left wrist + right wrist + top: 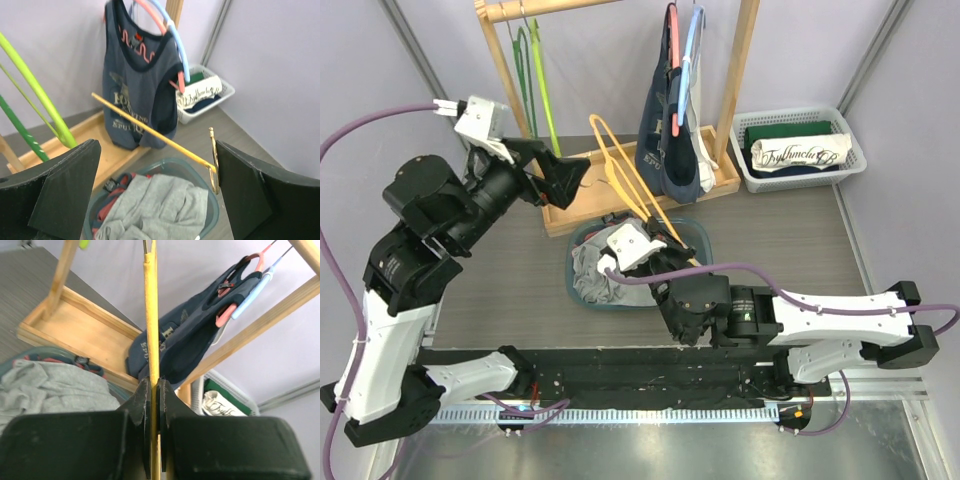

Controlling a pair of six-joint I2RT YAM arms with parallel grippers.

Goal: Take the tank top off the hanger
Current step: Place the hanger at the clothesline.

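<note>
A bare yellow hanger (pixel 151 315) slants up over the teal basket (pixel 698 232). My right gripper (pixel 665 255) is shut on its lower bar, the jaws (pixel 154 382) pressed tight on the thin rod. The grey tank top (pixel 590 272) lies crumpled in the basket, apart from the hanger. My left gripper (pixel 570 180) hovers wide open above the wooden rack base, with nothing between its fingers. In the left wrist view the hanger (pixel 150 130) and its metal hook cross between the spread fingers, over the grey tank top (pixel 155 205).
A wooden clothes rack (pixel 740 70) stands at the back with a navy tank top (pixel 670 130) on pink and blue hangers and green hangers (pixel 535 75). A white basket (pixel 850 160) of folded clothes sits back right. Red and navy cloth lies under the grey one.
</note>
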